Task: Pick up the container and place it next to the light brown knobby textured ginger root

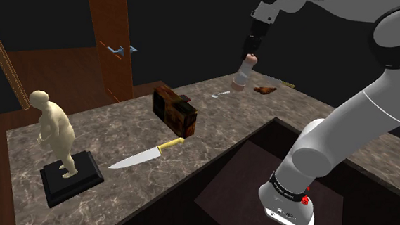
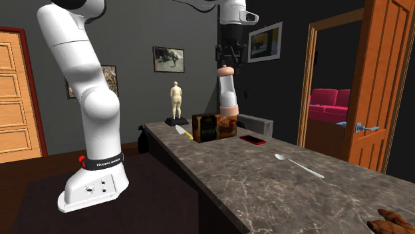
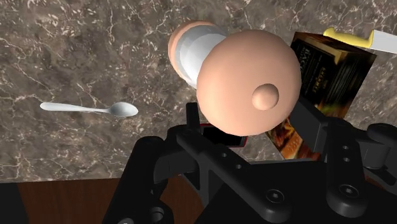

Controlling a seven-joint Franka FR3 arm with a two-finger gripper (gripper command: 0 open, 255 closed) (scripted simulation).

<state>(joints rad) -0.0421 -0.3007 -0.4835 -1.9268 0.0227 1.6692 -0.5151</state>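
Shoulder view — gripper (image 1: 250,53) pinching the container (image 1: 243,75) aloft; next I carry it right, down beside the ginger root (image 1: 265,89).

The tabletop (image 1: 247,121) carries one of each kind, with no kind repeated. There is one container (image 3: 248,83), white with pinkish ends, and one brown ginger root (image 1: 265,89). There is one spoon (image 3: 95,109) and one knife (image 1: 145,155) with a yellow handle. There is also one dark printed box (image 1: 174,112), one pale figurine (image 1: 55,132) on a black base, and one flat red-and-black slab (image 2: 252,139). Around the room are three framed pictures (image 2: 167,58), two wooden doors (image 2: 389,80) and one red sofa (image 2: 329,103).
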